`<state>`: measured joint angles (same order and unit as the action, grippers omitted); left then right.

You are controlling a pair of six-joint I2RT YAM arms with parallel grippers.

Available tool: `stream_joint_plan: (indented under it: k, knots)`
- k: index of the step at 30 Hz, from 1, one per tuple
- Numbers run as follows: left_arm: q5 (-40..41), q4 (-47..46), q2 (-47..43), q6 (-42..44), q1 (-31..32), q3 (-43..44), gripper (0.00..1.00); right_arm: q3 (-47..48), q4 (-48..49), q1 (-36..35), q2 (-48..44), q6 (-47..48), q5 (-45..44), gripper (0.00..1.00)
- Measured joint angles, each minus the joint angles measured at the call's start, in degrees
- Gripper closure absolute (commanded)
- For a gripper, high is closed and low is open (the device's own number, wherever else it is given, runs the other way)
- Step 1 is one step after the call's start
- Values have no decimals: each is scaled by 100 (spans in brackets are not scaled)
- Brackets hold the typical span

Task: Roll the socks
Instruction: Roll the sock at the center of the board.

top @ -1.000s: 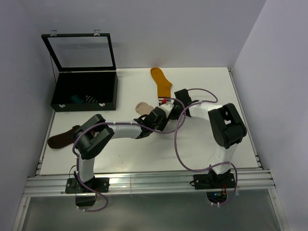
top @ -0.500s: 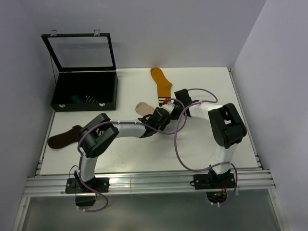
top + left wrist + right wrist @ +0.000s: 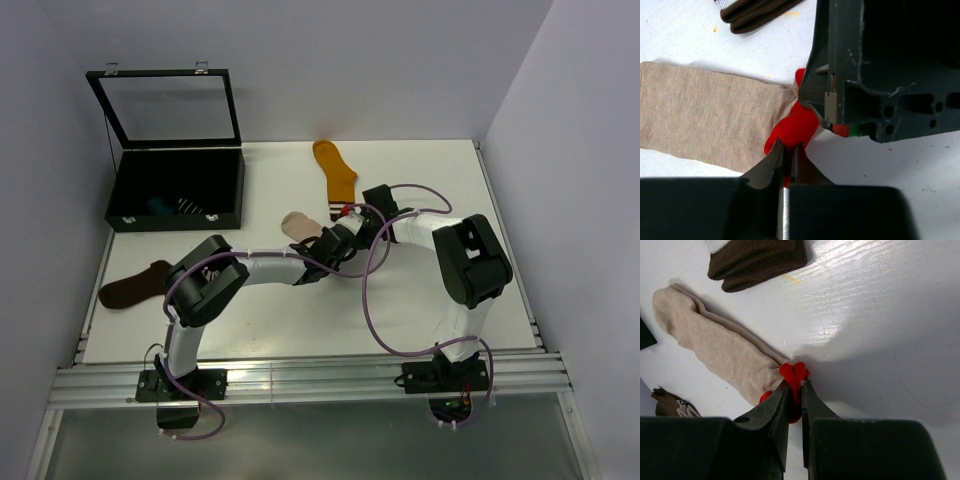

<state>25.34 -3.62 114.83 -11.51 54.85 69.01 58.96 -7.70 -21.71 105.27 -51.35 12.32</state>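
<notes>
A beige sock (image 3: 298,224) with a red end lies flat mid-table. In the left wrist view its beige body (image 3: 705,120) stretches left and the red end (image 3: 796,125) is bunched between both grippers. My left gripper (image 3: 787,151) is shut on the near edge of the red end. My right gripper (image 3: 794,386) is shut on the same red end (image 3: 795,371), its beige body (image 3: 715,347) trailing off to the upper left. From above, the left gripper (image 3: 338,240) and right gripper (image 3: 352,216) meet over the sock's end.
The brown-and-white striped cuff of a mustard sock lies just beyond the beige one. The mustard sock (image 3: 335,170) lies at the back. A brown sock (image 3: 135,285) lies by the left edge. An open black case (image 3: 178,190) at the back left holds socks.
My left gripper has shifted a little toward the red end and closed on it. The right gripper has kept its grip and place.
</notes>
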Motion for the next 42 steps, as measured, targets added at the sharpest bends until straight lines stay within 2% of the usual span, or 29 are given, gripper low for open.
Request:
stream_joint_plan:
  k: [2, 4, 5, 7, 8, 11, 13, 21, 30, 42]
  knots:
    - [-4, 0, 0, 0, 0, 0, 100, -2, 2, 0, 0, 0, 0, 98]
    - [-15, 0, -2, 2, 0, 0, 100, -4, 17, 0, -4, 2, 0, 91]
    - [-33, 2, -4, 4, 0, 0, 100, -17, 50, 0, -15, 2, 0, 82]
    - [-94, 17, -15, 0, -9, 0, 100, -66, 111, 0, -59, 9, -2, 71]
    - [-149, 33, -31, -11, -26, 0, 100, -101, 140, 0, -98, 11, -4, 61]
    - [-428, 140, -116, -107, -131, -17, 100, -140, 140, 0, -264, 85, -28, 50]
    - [-748, 227, -219, -260, -271, -68, 100, -142, 170, 2, -442, 116, -68, 47]
    - [-2017, 308, -503, -1075, -1034, -334, 100, -367, 531, 55, -1263, 129, -243, 43]
    - [-3762, -125, -531, -2076, -1937, -691, 100, -1143, 1239, -24, -1331, 35, -227, 39]
    - [-4673, -901, -662, -2872, -2435, -1366, 100, -1353, 2463, -466, -820, -280, -103, 40]
